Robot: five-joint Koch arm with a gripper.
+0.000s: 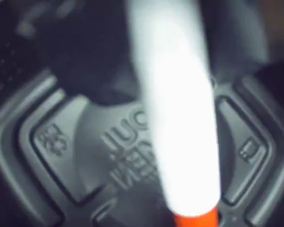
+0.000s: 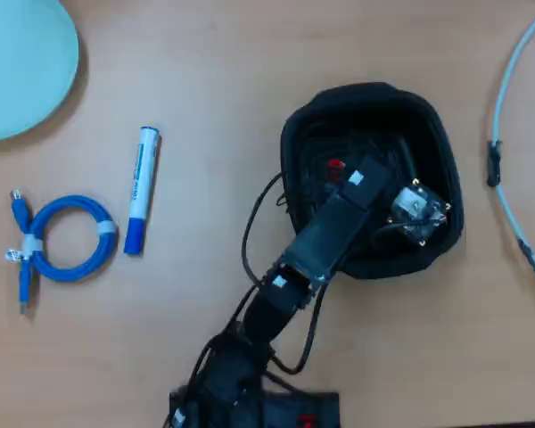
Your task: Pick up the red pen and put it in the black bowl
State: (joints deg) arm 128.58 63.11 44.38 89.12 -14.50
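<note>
The red pen (image 1: 175,118) hangs over the ridged bottom of the black bowl (image 2: 428,125), red cap lowest in the wrist view. The gripper apparently clamps its white barrel, though its tips are hidden. Light, rigid, smooth: mid-barrel suits.

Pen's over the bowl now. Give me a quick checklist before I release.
1. Red pen in wrist view, bowl floor behind it: ok.
2. Arm head inside bowl rim, overhead: ok.
3. Pincer jaws and grip on pen: cannot tell, jaws not visible.
4. Pen touching bowl floor or hanging above it: cannot tell, wrist view blurred.
5. Blue marker and blue cable away from bowl: ok.
</note>
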